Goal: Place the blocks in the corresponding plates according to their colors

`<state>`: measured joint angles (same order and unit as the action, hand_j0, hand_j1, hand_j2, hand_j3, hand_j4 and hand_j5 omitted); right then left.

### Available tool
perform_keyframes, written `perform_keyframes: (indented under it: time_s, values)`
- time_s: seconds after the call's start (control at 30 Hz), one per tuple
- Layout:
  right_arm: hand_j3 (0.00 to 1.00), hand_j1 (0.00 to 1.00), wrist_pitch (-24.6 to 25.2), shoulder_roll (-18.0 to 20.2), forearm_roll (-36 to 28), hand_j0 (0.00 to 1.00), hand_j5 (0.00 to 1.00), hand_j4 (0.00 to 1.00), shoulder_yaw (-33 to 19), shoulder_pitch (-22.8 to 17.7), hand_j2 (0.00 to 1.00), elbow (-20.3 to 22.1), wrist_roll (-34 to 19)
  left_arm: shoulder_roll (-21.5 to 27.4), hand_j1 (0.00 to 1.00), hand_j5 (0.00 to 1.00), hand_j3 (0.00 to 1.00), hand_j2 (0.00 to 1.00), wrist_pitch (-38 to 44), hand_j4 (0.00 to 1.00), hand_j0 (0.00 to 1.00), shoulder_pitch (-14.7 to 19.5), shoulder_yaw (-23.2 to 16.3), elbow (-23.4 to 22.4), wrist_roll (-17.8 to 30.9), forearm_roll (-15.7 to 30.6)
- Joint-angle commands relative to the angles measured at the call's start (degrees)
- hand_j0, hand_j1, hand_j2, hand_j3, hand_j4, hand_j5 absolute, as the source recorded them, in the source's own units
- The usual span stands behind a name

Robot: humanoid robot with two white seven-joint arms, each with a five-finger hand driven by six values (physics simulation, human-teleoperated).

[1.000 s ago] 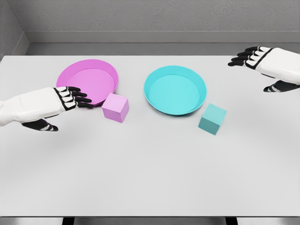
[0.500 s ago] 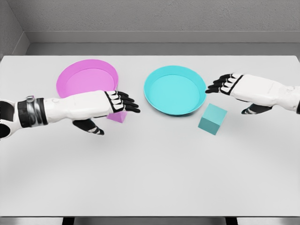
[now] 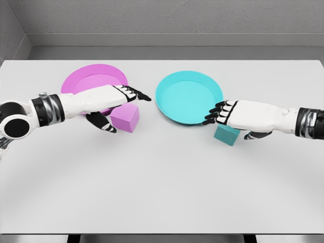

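The teal block (image 3: 226, 135) is mostly hidden: the right hand (image 3: 229, 113) lies over its top, so only the lower part of its front faces shows under the palm. Whether the palm actually touches the block cannot be told. The fingers (image 3: 214, 114) are extended and slightly curled toward the rim of the teal plate (image 3: 188, 97), closing on nothing, and the thumb pokes out below the wrist to the right of the block. The right forearm runs off the right edge of the picture.

The pink block (image 3: 125, 117) is better seen, though its upper left corner sits behind the left hand (image 3: 119, 98). That hand hangs above it with straight fingers (image 3: 136, 94) pointing right and the thumb angled down along the block's left side (contact there is hard to judge); it grips nothing. The left arm also covers the near rim of the pink plate (image 3: 93, 81), and its dark shoulder joint is cut off at the left edge.

Both blocks stand on the table (image 3: 162, 187), each just beside its matching plate's near right edge, not inside it. The plates are shallow round dishes with raised rims, smooth and matte. The blocks are plain, sharp-edged cubes. The tabletop is flat, pale grey and featureless, and a rough grey wall (image 3: 172, 17) stands behind it.
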<state>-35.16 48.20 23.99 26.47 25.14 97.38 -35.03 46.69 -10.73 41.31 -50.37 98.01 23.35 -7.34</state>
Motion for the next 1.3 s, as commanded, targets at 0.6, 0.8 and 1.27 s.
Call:
perform_keyframes:
  time_s: [0.6, 0.8, 1.27]
  values:
    - [1.0, 1.0, 0.2, -2.3, 6.7, 1.0, 1.0, 1.0, 1.1, -0.1, 1.0, -2.3, 0.0, -7.4, 1.0, 1.0, 1.0, 1.0, 7.7, 1.0, 1.0, 2.1, -5.0, -7.8, 1.9, -5.8]
    - [1.0, 1.0, 0.2, -2.4, 6.9, 1.0, 1.0, 1.0, 1.1, -0.3, 1.0, -4.0, 0.0, -9.1, 1.0, 1.0, 1.0, 1.0, 7.7, 1.0, 1.0, 2.5, -5.0, -11.9, 1.9, -5.8]
    - [0.96, 0.96, 0.2, -3.9, 7.5, 0.96, 0.96, 0.96, 2.7, 0.4, 0.96, -5.3, 0.0, -9.2, 0.89, 0.89, 0.89, 0.89, 7.2, 0.89, 0.89, 2.6, -7.2, -12.7, 1.8, -5.9]
